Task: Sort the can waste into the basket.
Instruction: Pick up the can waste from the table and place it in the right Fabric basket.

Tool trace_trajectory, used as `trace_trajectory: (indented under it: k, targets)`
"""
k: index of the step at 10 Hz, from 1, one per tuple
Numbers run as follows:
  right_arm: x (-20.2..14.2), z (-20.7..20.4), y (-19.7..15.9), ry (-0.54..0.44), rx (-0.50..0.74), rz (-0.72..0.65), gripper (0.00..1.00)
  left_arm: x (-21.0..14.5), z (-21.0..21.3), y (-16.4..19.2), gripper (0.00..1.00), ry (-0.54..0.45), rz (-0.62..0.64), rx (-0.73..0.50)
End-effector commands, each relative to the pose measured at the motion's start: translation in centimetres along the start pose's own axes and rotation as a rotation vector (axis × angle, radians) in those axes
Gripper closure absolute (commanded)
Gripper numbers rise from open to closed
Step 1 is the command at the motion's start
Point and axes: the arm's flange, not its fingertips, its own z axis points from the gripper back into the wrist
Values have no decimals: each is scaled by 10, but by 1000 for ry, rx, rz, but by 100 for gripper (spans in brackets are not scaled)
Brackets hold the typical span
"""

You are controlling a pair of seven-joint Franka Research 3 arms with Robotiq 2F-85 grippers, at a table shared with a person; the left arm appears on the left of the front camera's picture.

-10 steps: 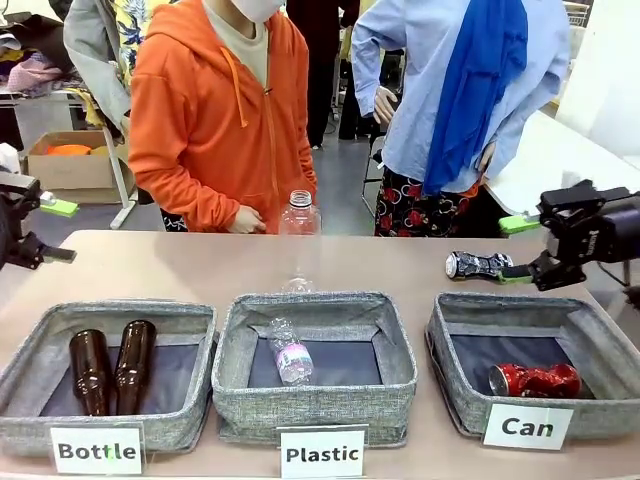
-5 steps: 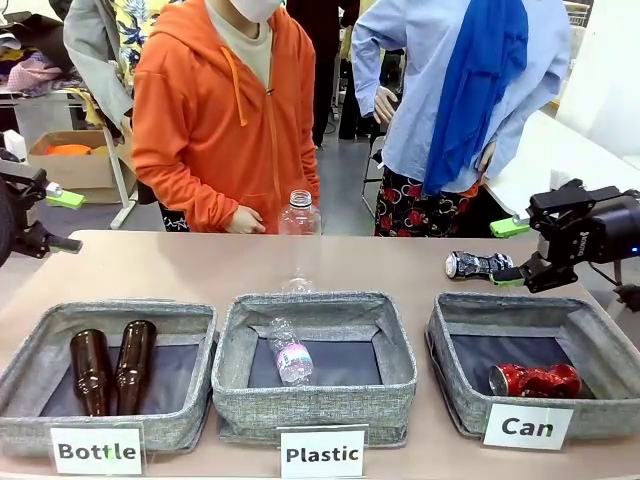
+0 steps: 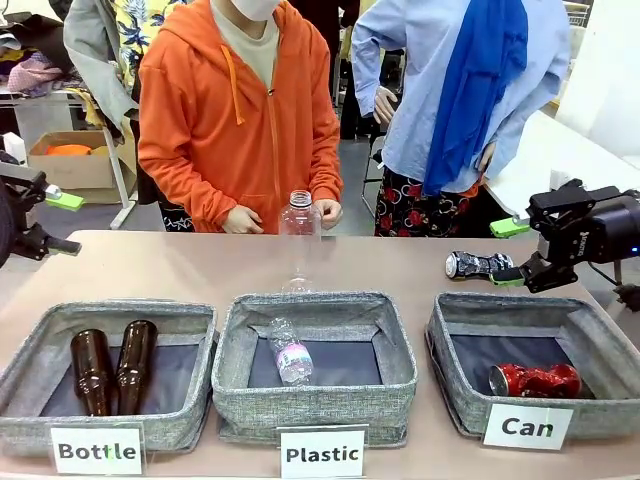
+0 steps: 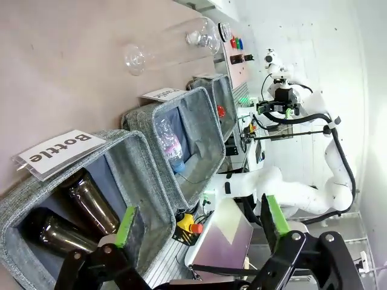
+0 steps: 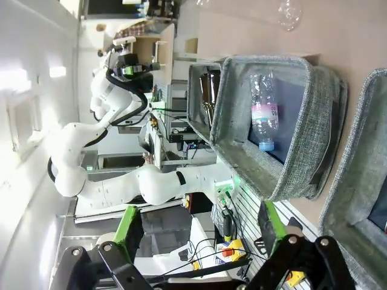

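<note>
Currently the right end effector point(image 3: 512, 252) stands released, jaws wide and turned sideways, its fingertips high above the counter, well clear of the black-and-silver can point(image 3: 478, 264). That can lies on its side on the counter point(image 3: 180, 265), just behind the basket point(image 3: 520, 305) labelled "Can". Probable reason for the pose: it is waiting, not yet lined up on the can. Inside the basket the red can point(image 3: 535, 380) lies near the label side, so half the sort reads as done. The left end effector point(image 3: 62, 224), likewise released and empty, hangs at the counter's left edge, clear of the work.
</note>
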Motion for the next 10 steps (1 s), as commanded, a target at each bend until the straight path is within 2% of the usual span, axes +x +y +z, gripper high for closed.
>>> trace_trajectory:
  k: [1,4,5,7,9,10]
  targets:
    - [-3,0,0,-1,8,8,0,-2,2,-1,0,3,0,11]
    - [0,0,0,0,0,0,0,-2,2,-1,0,3,0,11]
    - [4,-16,13,-127,-336,-39,0,-2,2,-1,0,3,0,11]
    - [4,-34,36,-319,-769,35,0,-2,2,-1,0,3,0,11]
    - [8,-30,34,-552,-1271,-143,0,-2,2,-1,0,3,0,11]
    - [9,-26,35,-648,-1363,-190,0,-2,2,-1,0,3,0,11]
